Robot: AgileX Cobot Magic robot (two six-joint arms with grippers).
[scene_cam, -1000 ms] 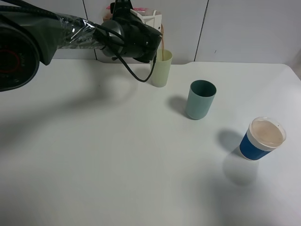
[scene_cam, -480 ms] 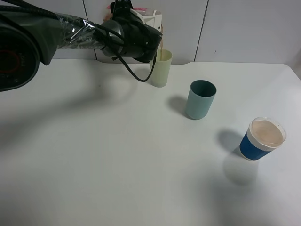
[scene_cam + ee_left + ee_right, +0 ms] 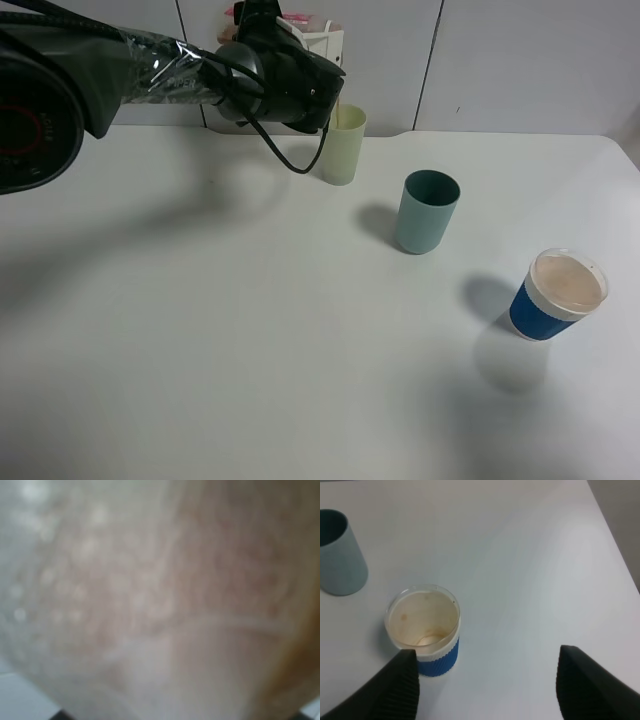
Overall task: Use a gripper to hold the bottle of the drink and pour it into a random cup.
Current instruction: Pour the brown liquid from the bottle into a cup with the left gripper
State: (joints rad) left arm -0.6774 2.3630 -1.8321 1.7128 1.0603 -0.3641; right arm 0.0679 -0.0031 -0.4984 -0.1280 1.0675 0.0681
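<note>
My left gripper (image 3: 306,52), on the thick black arm, is shut on the bottle of the drink (image 3: 322,38) and holds it tilted just above the rim of the pale yellow-green cup (image 3: 342,146) at the back of the table. The arm hides most of the bottle. In the left wrist view the bottle (image 3: 160,600) fills the frame as a whitish-pink blur with brown at one edge. A thin stream of drink still shows now. My right gripper (image 3: 487,660) is open and empty, hovering above the table beside the blue cup.
A teal-green cup (image 3: 428,210) stands in front and to the right of the yellow-green cup. A blue cup with a white rim (image 3: 557,295), stained brown inside (image 3: 424,626), stands at the right. The white table (image 3: 250,330) meets a white wall at the back.
A brown stream ran from the bottle into the yellow-green cup a second ago. It thinned but still runs. The bottle has tipped back slightly. The right arm has not moved.
</note>
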